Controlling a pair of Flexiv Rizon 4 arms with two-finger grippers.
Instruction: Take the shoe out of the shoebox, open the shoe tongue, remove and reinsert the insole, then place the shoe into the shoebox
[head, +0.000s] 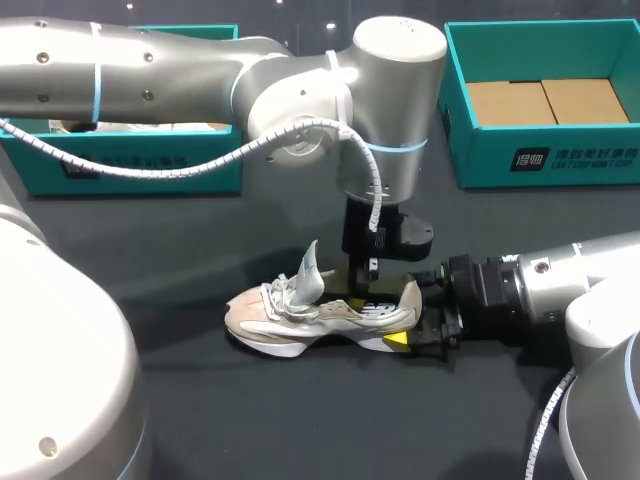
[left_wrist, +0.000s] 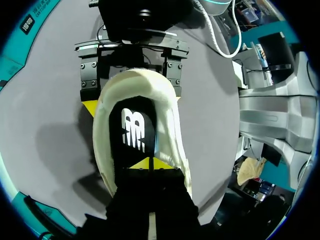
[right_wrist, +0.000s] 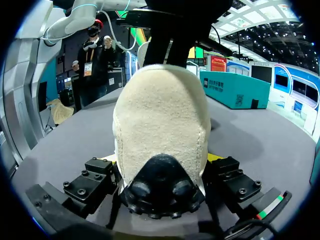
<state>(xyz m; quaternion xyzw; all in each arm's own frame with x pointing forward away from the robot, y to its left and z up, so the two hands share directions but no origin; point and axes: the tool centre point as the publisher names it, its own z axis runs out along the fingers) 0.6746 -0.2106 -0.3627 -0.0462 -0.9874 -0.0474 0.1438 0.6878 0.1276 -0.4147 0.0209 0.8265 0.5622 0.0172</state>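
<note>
Your shoe (head: 300, 318) was out of the box, standing on its sole near the middle of the dark worktop (head: 300, 430), toe toward your left side and heel toward your right arm. The tongue (head: 308, 272) stood up and forward over the loose laces (head: 280, 298), leaving the mouth of the shoe open. Your right claw (right_wrist: 161, 159) came in level with the worktop and held the shoe by the heel. One finger pressed each side of the fuzzy cream heel cup, set about as wide as the heel itself. Your left arm reached past the middle and pointed straight down, with the left claw (left_wrist: 150, 164) lowered to the shoe's opening. Its yellow tips were drawn narrow, close together, and were up at rim height toward the front of the opening. I could not tell whether they actually pinched the insole. The insole lay flat inside the shoe. Two teal shoeboxes stood along the far edge of the worktop, well apart from the shoe. The left shoebox (head: 130, 175) sat behind your left arm. The right shoebox (head: 545, 155) showed its brown cardboard bottom (head: 545, 100).
</note>
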